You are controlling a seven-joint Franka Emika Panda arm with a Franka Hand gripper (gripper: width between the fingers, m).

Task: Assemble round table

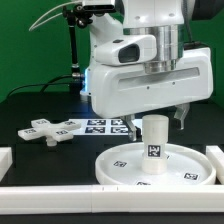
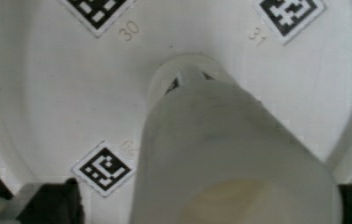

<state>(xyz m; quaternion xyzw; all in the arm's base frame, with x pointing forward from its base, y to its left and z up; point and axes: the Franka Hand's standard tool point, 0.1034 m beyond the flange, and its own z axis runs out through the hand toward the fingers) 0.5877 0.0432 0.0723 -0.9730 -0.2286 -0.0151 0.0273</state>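
Note:
The round disc [image 1: 125, 168] lies at the front of the table with small tags on its face; it fills the wrist view [image 2: 66, 90]. The thick cylinder leg [image 1: 154, 140] stands upright on the disc's middle and also shows in the wrist view [image 2: 226, 150]. My gripper [image 1: 160, 114] hangs right over the leg's top, and its dark fingers [image 2: 52, 200] stand to either side of the leg with a gap showing, so it is open. The cross-shaped foot [image 1: 45, 130] rests on the black table at the exterior view's left.
The marker board [image 1: 105, 125] lies behind the disc. White border rails run along the front [image 1: 90, 197], the exterior view's left [image 1: 5, 158] and the exterior view's right [image 1: 214, 158]. A dark stand [image 1: 72, 60] rises behind.

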